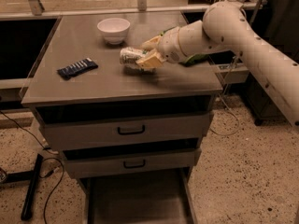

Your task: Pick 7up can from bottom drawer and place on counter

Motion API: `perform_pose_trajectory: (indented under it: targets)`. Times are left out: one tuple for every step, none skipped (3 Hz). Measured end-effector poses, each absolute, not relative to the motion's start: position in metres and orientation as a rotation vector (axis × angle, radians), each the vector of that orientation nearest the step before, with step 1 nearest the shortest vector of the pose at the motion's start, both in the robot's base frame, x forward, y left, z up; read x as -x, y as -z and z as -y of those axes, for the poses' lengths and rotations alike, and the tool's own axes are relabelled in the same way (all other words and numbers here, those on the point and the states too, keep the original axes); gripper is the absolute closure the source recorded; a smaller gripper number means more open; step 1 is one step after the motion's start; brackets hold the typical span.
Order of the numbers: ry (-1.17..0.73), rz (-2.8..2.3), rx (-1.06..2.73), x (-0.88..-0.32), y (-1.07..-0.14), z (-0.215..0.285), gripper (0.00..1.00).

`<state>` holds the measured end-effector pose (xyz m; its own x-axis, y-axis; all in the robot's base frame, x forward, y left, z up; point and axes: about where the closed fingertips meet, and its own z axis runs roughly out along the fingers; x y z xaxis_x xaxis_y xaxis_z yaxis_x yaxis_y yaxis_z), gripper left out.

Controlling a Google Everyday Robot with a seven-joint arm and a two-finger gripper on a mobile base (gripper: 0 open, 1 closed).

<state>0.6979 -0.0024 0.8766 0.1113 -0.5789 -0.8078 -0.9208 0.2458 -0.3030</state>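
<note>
The 7up can (128, 56), silvery with green patches, lies sideways between the fingers of my gripper (142, 56), just above the middle of the counter (117, 83). The gripper is opening around the can, reaching in from the right on my white arm. The bottom drawer (135, 199) stands pulled out below the cabinet, with a dark floor and nothing visible in it.
A white bowl (113, 30) stands at the back of the counter. A dark blue flat packet (77, 68) lies at the left. A green snack bag (191, 58) is partly hidden behind my arm. Two upper drawers with black handles (131, 130) are closed. A black stand leg (32, 185) and cables lie on the floor at the left.
</note>
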Motion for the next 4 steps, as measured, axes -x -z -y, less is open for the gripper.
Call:
perform_pose_trajectory:
  targets:
    - [-0.456,-1.575,1.44,-0.6979,-0.8766,0.0023,0.35]
    - [-0.456,-1.575,1.44,-0.6979,-0.8766,0.0023,0.13]
    - [-0.456,-1.575,1.44,-0.6978,-0.8766,0.0023,0.0]
    - [-0.456,-1.575,1.44,-0.6978,-0.8765,0.0023,0.0]
